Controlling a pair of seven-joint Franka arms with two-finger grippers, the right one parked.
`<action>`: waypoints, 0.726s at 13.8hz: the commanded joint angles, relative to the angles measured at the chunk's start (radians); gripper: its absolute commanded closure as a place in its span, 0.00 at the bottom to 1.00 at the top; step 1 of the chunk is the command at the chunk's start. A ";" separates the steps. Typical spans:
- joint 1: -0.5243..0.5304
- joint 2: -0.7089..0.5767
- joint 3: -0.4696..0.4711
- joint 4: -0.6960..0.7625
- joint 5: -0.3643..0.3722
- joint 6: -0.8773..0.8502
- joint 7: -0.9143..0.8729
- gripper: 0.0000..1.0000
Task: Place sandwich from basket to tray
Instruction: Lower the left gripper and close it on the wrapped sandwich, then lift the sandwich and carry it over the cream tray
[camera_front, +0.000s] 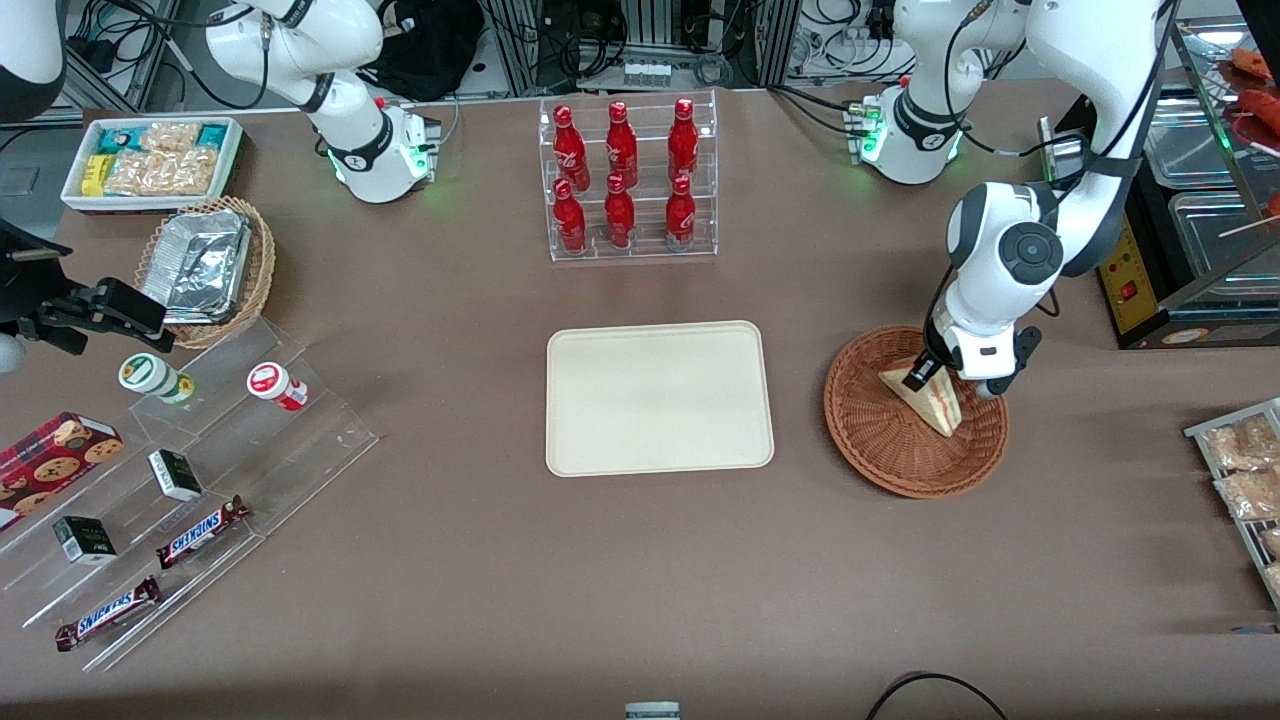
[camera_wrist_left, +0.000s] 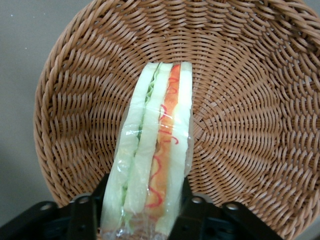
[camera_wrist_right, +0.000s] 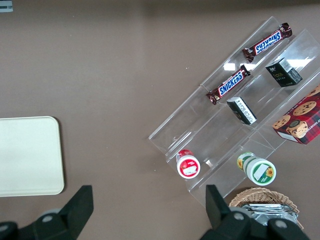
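Note:
The sandwich (camera_front: 932, 402), a wrapped white-bread wedge with red and green filling, is in the round reddish-brown basket (camera_front: 878, 440) toward the working arm's end of the table. My left gripper (camera_front: 924, 376) is down in the basket, shut on the sandwich's end that is farther from the front camera. In the left wrist view the sandwich (camera_wrist_left: 157, 140) stands on edge between my two black fingers (camera_wrist_left: 185, 192), which press on both its sides over the woven basket floor (camera_wrist_left: 240, 105). The cream tray (camera_front: 660, 397) lies bare at the table's middle, beside the basket.
A clear rack of red bottles (camera_front: 628, 180) stands farther from the camera than the tray. Toward the parked arm's end are a tan basket with foil trays (camera_front: 205, 265), a white snack bin (camera_front: 152, 160) and clear stepped shelves with snacks (camera_front: 180, 500). The tray's corner also shows in the right wrist view (camera_wrist_right: 27, 155).

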 joint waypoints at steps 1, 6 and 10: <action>-0.006 -0.010 0.001 0.011 0.000 0.010 -0.012 0.94; -0.017 -0.061 -0.034 0.206 0.005 -0.345 0.053 0.94; -0.018 0.019 -0.131 0.455 0.006 -0.662 0.129 0.94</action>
